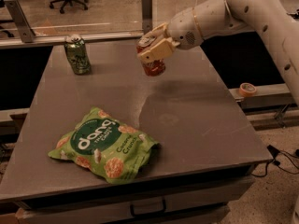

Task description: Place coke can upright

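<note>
The red coke can [153, 65] is near the back middle of the grey table [196, 120], roughly upright with its silver top showing. My gripper [153, 46] reaches in from the right and is shut on the can's upper part, its cream fingers [156, 50] across the front and top. The can's bottom is at or just above the tabletop; I cannot tell if it touches.
A green drink can [77, 54] stands upright at the back left. A green Dang snack bag [103, 143] lies at the front left. A roll of tape [246, 89] sits on a ledge right of the table. A drawer handle [147, 208] is below the front edge.
</note>
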`<control>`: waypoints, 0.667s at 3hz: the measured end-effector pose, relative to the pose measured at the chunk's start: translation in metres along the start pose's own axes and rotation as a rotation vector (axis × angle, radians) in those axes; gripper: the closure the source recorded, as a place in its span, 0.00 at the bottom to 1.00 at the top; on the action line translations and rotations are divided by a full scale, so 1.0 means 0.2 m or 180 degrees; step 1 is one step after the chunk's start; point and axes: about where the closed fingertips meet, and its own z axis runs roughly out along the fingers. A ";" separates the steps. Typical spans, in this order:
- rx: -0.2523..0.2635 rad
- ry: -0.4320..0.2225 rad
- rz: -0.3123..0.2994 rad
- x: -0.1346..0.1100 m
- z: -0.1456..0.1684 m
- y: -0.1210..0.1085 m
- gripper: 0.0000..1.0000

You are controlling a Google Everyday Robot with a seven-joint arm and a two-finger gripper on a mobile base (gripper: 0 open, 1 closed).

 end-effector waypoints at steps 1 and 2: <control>-0.0030 -0.0052 -0.0308 -0.01 0.01 0.01 1.00; -0.0165 -0.0299 -0.0360 -0.07 0.10 0.01 1.00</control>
